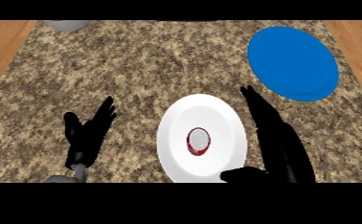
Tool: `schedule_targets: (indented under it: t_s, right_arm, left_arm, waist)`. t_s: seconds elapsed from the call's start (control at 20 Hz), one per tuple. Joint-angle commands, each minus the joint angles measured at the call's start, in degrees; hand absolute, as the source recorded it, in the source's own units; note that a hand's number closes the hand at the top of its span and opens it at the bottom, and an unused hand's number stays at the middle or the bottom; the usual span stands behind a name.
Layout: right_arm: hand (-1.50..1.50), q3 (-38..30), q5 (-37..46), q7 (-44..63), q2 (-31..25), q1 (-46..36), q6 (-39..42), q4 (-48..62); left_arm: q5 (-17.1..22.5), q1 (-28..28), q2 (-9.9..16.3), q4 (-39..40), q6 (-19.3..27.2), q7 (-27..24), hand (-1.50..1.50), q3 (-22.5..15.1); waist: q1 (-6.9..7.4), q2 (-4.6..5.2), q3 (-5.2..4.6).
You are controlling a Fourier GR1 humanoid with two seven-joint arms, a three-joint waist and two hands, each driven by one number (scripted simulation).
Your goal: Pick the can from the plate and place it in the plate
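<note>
Can [198, 140] stands upright at the middle of the white plate [203, 117] near the counter's front edge. We see our right hand [272, 137] alongside that plate's right rim, fingers straight and spread from the thumb, likely lined up for a grasp. The blue plate [293, 62] waits toward the far right corner. Our left hand [88, 132] rests open at front left. The speckled granite counter [127, 70] has wooden borders; a grey object [68, 25] sits at its far edge.

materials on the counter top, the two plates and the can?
Counter top: looks like speckled granite or stone, brown and beige mottling, matte. White plate: smooth and uniform, likely ceramic or plastic; cannot tell which. Blue plate: same plain look, flat colour. Can: probably metal, grey top inside a red rim.
</note>
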Motion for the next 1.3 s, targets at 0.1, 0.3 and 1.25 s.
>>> schedule_targets:
  t_s: [0.1,0.3,1.25]
  right_arm:
    - [-1.50,4.25,6.85,6.35,8.49,-4.98,4.02,5.85]
    - [-1.50,6.91,6.92,7.08,10.28,-0.57,5.02,7.72]
    - [-1.50,6.34,14.46,4.52,15.82,-2.43,-0.30,24.20]
  left_arm:
    - [-0.61,-1.87,-1.90,0.96,-0.04,2.47,0.00,1.32]
    - [-1.31,2.92,-2.09,-2.90,-0.22,0.85,0.00,0.50]
    - [-4.77,-0.29,-4.13,-1.26,-3.73,3.49,0.00,5.21]
  waist:
    - [-0.33,0.02,0.06]
    - [-0.30,-0.02,0.08]
    - [-0.29,0.02,0.09]
